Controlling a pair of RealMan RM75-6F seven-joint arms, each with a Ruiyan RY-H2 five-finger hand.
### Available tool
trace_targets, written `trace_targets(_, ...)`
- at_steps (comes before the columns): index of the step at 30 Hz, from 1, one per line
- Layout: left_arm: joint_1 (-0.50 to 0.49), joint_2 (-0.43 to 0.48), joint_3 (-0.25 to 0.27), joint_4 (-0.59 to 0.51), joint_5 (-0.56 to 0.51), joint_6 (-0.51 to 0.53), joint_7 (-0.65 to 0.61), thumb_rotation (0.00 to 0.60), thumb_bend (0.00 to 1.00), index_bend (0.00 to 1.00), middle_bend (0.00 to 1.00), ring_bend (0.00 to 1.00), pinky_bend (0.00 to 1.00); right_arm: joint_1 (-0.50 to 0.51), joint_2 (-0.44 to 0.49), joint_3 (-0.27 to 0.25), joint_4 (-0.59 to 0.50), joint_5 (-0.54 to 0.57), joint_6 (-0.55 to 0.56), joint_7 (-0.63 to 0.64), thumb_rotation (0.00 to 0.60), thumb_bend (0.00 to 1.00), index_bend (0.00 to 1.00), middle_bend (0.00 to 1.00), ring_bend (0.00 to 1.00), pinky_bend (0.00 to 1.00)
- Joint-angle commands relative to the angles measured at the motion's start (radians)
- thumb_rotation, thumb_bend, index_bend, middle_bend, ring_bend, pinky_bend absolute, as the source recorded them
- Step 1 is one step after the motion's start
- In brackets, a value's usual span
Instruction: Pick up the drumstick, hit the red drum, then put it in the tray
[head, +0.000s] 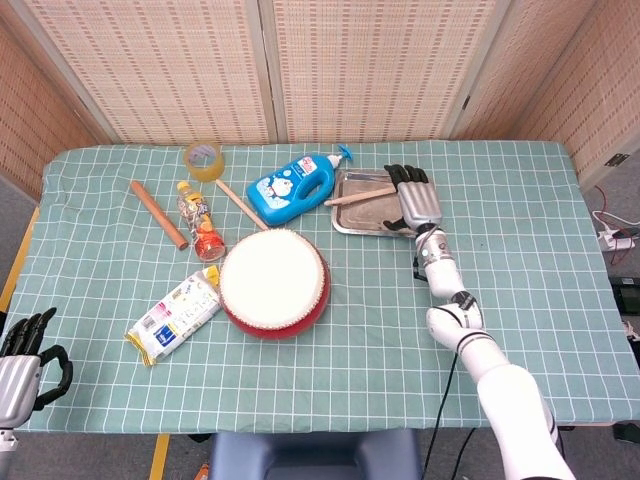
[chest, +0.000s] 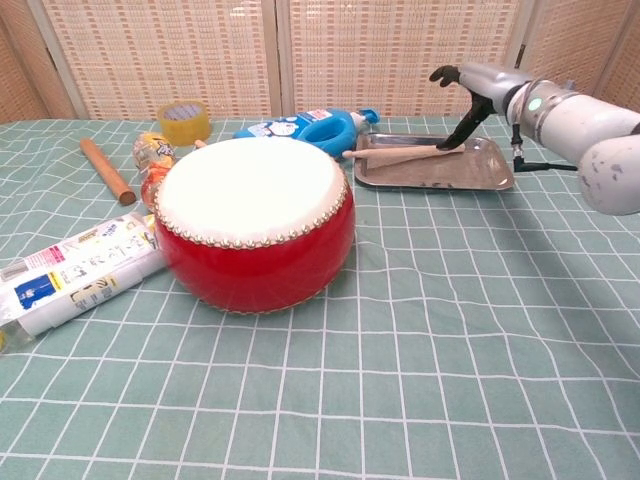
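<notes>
While the pale wooden drumstick (head: 358, 196) is lying slantwise across the shiny steel tray (head: 372, 217), its tip overhanging the left rim, the right robot hand (head: 416, 199) is hovering above with dark fingers spread, holding nothing. Nearby, the round red drum (head: 274, 284) is sitting on the checked green worktop (head: 520, 250); the left robot hand (head: 22, 365) is hanging off the worktop's corner, its fingers apart and holding nothing.

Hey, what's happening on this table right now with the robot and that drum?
The drumstick now lies across the metal tray, one end poking over the rim toward the blue bottle. The right hand hangs over the tray with fingers spread, holding nothing. The red drum sits untouched mid-table. The left hand rests idle off the table's near corner.
</notes>
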Motion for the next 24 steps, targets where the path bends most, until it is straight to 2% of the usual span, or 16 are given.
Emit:
trace_targets(1, -0.003, -0.002, -0.006, 0.003, 0.004, 0.007, -0.006, 0.6, 0.23, 0.01, 0.0, 0.0, 0.01, -0.151, 0.131, -0.068, -0.199, -0.078, 0.244, -0.055, 0.6, 0.28, 0.3, 0.23, 0.24, 0.29)
trace_targets(3, -0.007, -0.002, -0.01, 0.004, 0.006, 0.009, -0.006, 0.6, 0.23, 0.01, 0.0, 0.0, 0.01, -0.217, 0.203, -0.079, -0.324, -0.084, 0.324, -0.104, 0.6, 0.3, 0.32, 0.25, 0.27, 0.33)
trace_targets(7, -0.017, -0.004, -0.021, 0.001, 0.009, 0.011, -0.002, 0.6, 0.23, 0.01, 0.0, 0.0, 0.0, -0.37, 0.409, -0.1, -0.7, -0.064, 0.453, -0.241, 0.6, 0.3, 0.33, 0.25, 0.27, 0.34)
trace_targets(8, -0.021, -0.004, -0.024, -0.001, 0.011, 0.01, 0.001, 0.6, 0.23, 0.01, 0.0, 0.0, 0.0, -0.415, 0.475, -0.11, -0.821, -0.054, 0.483, -0.284, 0.6, 0.3, 0.33, 0.25, 0.26, 0.33)
trace_targets(11, -0.032, -0.003, -0.031, -0.01, 0.016, 0.009, 0.011, 0.6, 0.23, 0.01, 0.0, 0.0, 0.0, -0.519, 0.622, -0.142, -1.073, -0.038, 0.563, -0.372, 0.6, 0.3, 0.29, 0.25, 0.22, 0.29)
trace_targets(13, -0.038, -0.002, -0.035, -0.018, 0.018, 0.009, 0.018, 0.6, 0.23, 0.01, 0.0, 0.0, 0.01, -0.587, 0.7, -0.17, -1.2, -0.043, 0.627, -0.405, 0.6, 0.3, 0.27, 0.25, 0.2, 0.27)
trace_targets(18, -0.049, -0.002, -0.045, -0.038, 0.019, 0.009, 0.034, 0.6, 0.23, 0.01, 0.0, 0.0, 0.01, -0.724, 0.81, -0.245, -1.363, -0.085, 0.75, -0.421, 0.6, 0.3, 0.22, 0.25, 0.19, 0.24)
trace_targets(21, -0.056, -0.002, -0.049, -0.051, 0.02, 0.005, 0.049, 0.6, 0.23, 0.01, 0.0, 0.0, 0.01, -0.788, 0.851, -0.295, -1.421, -0.118, 0.788, -0.404, 0.6, 0.3, 0.14, 0.22, 0.11, 0.12)
trace_targets(23, -0.06, -0.001, -0.052, -0.062, 0.021, 0.007, 0.059, 0.6, 0.23, 0.01, 0.0, 0.0, 0.01, -0.835, 0.866, -0.328, -1.448, -0.154, 0.826, -0.382, 0.6, 0.3, 0.05, 0.14, 0.03, 0.02)
trace_targets(24, -0.061, -0.001, -0.053, -0.066, 0.022, 0.008, 0.064, 0.6, 0.23, 0.01, 0.0, 0.0, 0.01, -0.853, 0.868, -0.342, -1.453, -0.171, 0.841, -0.371, 0.6, 0.3, 0.03, 0.12, 0.01, 0.0)
